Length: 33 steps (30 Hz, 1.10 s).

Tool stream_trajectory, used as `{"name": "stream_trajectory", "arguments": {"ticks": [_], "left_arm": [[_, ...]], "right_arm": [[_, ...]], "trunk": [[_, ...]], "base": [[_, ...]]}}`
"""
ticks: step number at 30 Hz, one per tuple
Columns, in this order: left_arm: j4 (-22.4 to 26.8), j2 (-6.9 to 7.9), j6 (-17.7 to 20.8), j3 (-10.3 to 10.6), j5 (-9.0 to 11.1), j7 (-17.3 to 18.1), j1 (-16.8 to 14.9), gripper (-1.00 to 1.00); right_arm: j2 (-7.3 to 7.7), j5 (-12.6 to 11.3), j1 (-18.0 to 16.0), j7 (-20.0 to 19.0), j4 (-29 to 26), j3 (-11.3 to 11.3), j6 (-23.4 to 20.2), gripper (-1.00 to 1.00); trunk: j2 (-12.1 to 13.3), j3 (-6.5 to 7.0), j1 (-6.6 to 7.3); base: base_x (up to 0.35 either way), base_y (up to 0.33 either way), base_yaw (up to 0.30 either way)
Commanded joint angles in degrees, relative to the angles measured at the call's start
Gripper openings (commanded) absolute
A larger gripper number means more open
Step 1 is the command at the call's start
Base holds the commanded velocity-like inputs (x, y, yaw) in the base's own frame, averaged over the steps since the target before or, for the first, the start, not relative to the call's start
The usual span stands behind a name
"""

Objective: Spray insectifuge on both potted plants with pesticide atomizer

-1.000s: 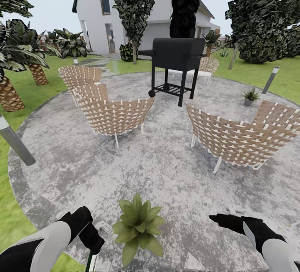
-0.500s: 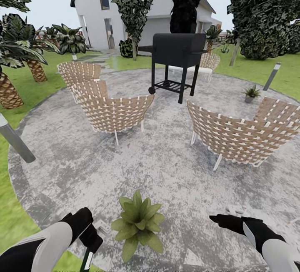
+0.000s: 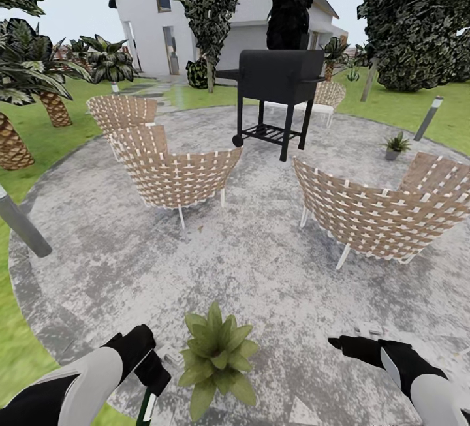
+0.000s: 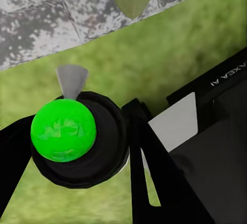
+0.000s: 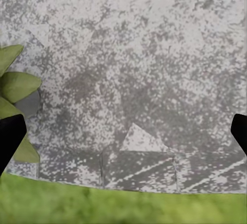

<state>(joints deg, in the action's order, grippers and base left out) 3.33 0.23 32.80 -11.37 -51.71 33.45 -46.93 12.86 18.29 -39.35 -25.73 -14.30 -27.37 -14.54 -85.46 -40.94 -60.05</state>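
The left claw [image 4: 77,147] is clamped around the spray bottle [image 4: 77,136], its dark fingers [image 4: 149,162] pressed to either side of the black head, whose dot glows green rather than red. In the head view the bottle's pale-and-green body [image 3: 147,406] hangs just below the claw, close beside the nearest potted plant [image 3: 217,354] at the patio's near edge. The bottle looks small, light and rigid, probably smooth plastic that could slip, so a firm hold high on the neck, as here, seems the sound choice. The left arm [image 3: 85,380] reaches forward and inward, wrist bent down toward the lawn [image 4: 170,54]. The right claw [image 3: 339,342] points inward across the paving, its fingers [image 5: 10,136] spread wide and holding nothing. A second potted plant [image 3: 395,145] stands well apart on the far right of the patio [image 3: 261,269], beyond the woven chairs [image 3: 176,175] and near a grey lamp post [image 3: 428,117].
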Motion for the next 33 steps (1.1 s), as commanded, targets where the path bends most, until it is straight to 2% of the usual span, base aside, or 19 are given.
{"name": "stream_trajectory", "arguments": {"ticks": [1,11,16,18,22,33], "left_arm": [[0.11,-0.03,0.33,-0.48,-0.55,0.30,-0.01,-1.00],[0.58,0.03,0.38,-0.57,-0.58,0.21,-0.01,-1.00],[3.46,0.08,0.42,-0.61,-0.58,0.21,-0.01,-1.00],[4.44,0.11,0.42,-0.59,-0.58,0.21,-0.01,-1.00],[4.88,0.12,0.47,-0.55,-0.58,0.21,-0.01,-1.00],[5.15,0.04,0.51,-0.40,-0.58,0.27,-0.08,-1.00]], "right_arm": [[-0.03,0.52,-0.03,-0.37,-0.11,-0.49,-0.31,1.00],[-0.03,0.52,-0.03,-0.37,-0.11,-0.49,-0.32,1.00],[-0.03,0.52,-0.03,-0.37,-0.11,-0.48,-0.31,1.00],[-0.03,0.51,-0.03,-0.37,-0.11,-0.48,-0.32,1.00],[-0.03,0.52,-0.03,-0.37,-0.11,-0.47,-0.32,1.00],[-0.03,0.52,-0.03,-0.44,-0.11,-0.49,-0.32,1.00]], "trunk": [[-0.03,-0.05,0.00],[-0.03,-0.05,0.00],[-0.03,-0.05,0.00],[-0.83,-0.41,-0.44],[-2.43,-1.13,-1.32],[-2.43,-1.22,-1.32]], "base": [[0.018,0.000,-0.095],[0.003,0.000,-0.183],[0.000,0.000,-0.024],[0.000,0.000,-0.003],[0.000,0.000,0.000],[0.000,0.000,-0.015]]}}
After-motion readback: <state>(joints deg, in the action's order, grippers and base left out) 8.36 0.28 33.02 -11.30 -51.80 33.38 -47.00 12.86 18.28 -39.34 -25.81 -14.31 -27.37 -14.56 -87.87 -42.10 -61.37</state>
